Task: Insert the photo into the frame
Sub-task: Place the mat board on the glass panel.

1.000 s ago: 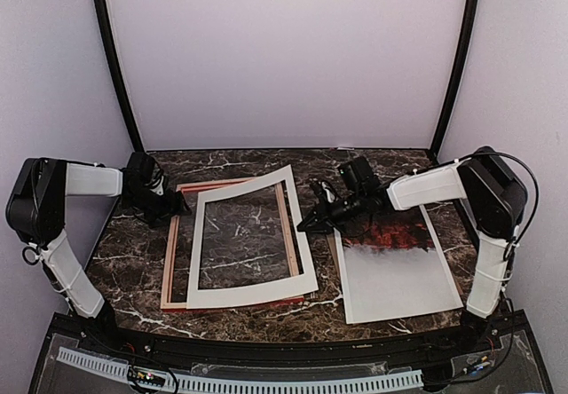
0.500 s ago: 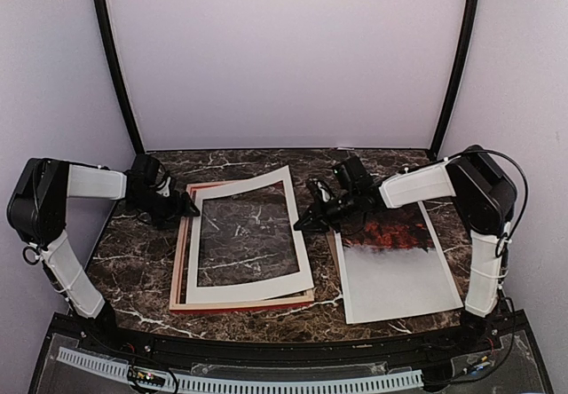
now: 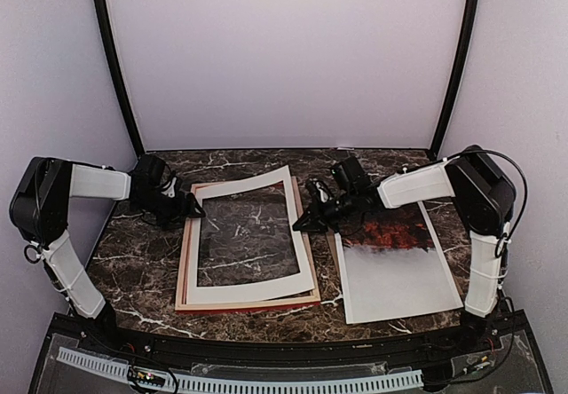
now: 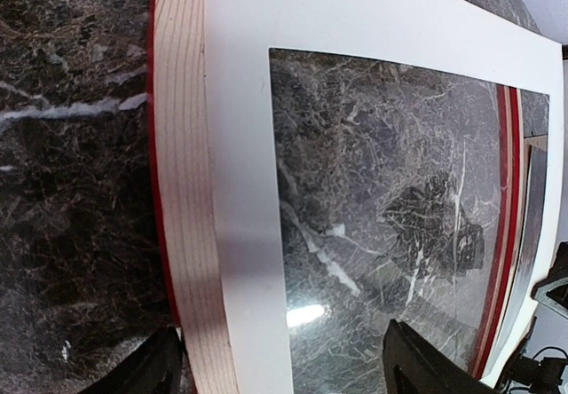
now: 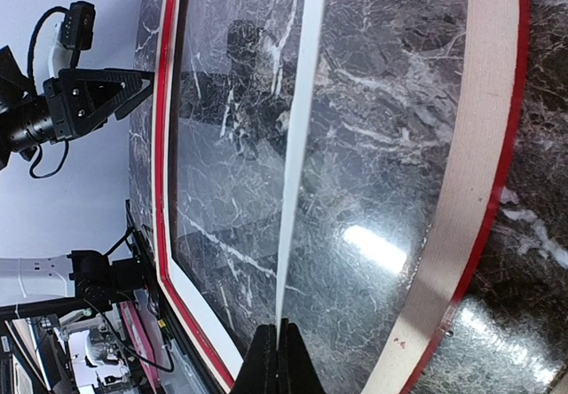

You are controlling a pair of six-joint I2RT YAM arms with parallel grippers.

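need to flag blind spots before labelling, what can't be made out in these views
Far edge of the photo: top view, right arm covers it.
Whether the left gripper touches the frame: left wrist view shows only finger ends at the bottom edge; top view too small.
How deep the right gripper bites the mat: right wrist view, its own shut fingers hide it.

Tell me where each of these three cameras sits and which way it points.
Top external: above and behind the arms, looking down on table, frame, mat, photo; both arms show.
Left wrist: on the left arm, facing down at frame and mat; its open fingers show.
Right wrist: on the right arm, facing along the mat's edge toward the left gripper; its shut fingers show.
Both wrist views share frame and mat.
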